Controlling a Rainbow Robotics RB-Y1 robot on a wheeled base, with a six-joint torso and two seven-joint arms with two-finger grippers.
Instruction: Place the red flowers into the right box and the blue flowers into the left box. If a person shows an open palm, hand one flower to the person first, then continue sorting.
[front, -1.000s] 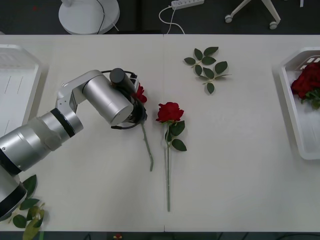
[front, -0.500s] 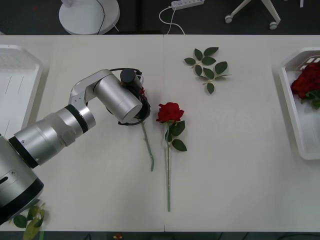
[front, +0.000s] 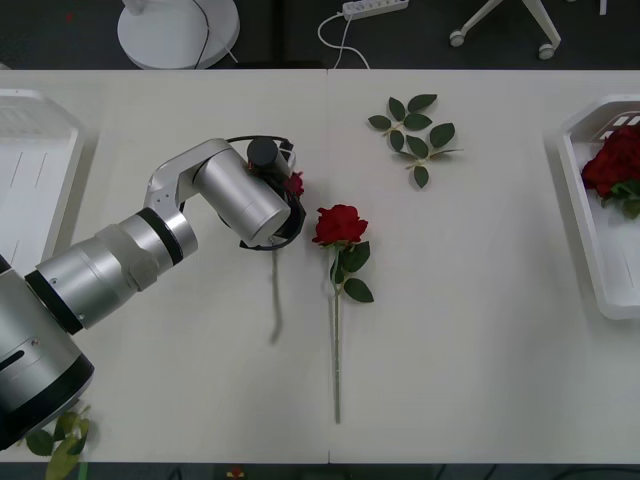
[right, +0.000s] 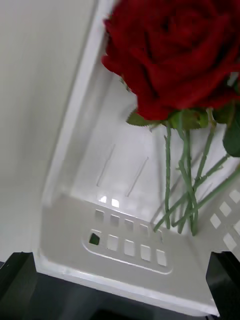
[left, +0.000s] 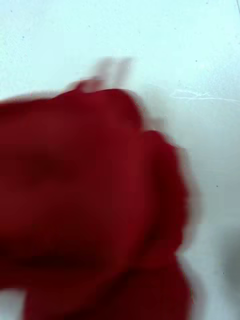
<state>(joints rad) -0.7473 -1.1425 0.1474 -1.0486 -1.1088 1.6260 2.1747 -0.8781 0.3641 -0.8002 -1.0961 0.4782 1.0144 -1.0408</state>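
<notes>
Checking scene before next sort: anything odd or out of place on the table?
Two flowerless leaf sprigs lie loose: one mid-table, one at the near left edge. Otherwise normal: left gripper at a rose bloom, another rose lying flat.

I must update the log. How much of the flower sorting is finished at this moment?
Done: several red roses already lie in the right box. In hand: the left gripper is at another rose's bloom, stem blurred beneath. Left: one rose on the table. The left box looks empty.

Lab or office, white table (front: 480, 330), power strip (front: 374, 7), chair castors (front: 503, 38)
</notes>
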